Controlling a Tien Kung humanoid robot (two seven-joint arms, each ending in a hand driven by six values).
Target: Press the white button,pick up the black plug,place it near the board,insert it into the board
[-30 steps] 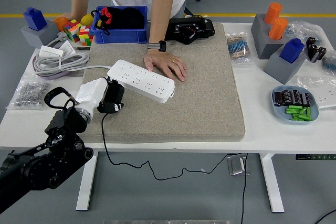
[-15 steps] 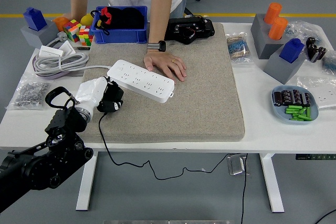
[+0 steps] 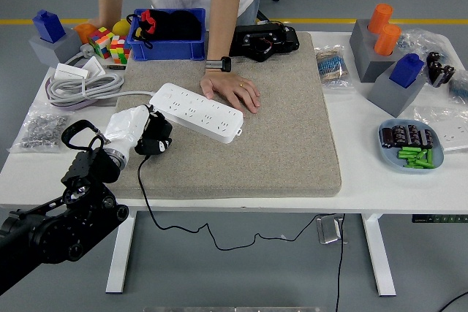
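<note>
While the left hand (image 3: 135, 133) grips the black plug (image 3: 155, 139) just off the near-left end of the white power strip (image 3: 196, 112), its cord trails down over the table's front edge. That strip lies diagonally on the grey mat (image 3: 278, 122). A person's hand (image 3: 232, 91) rests flat on the mat, touching the strip's far side. Can't see the right arm at all.

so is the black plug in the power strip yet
Not yet: the black plug sits in the left robot hand, just short of the white power strip.
</note>
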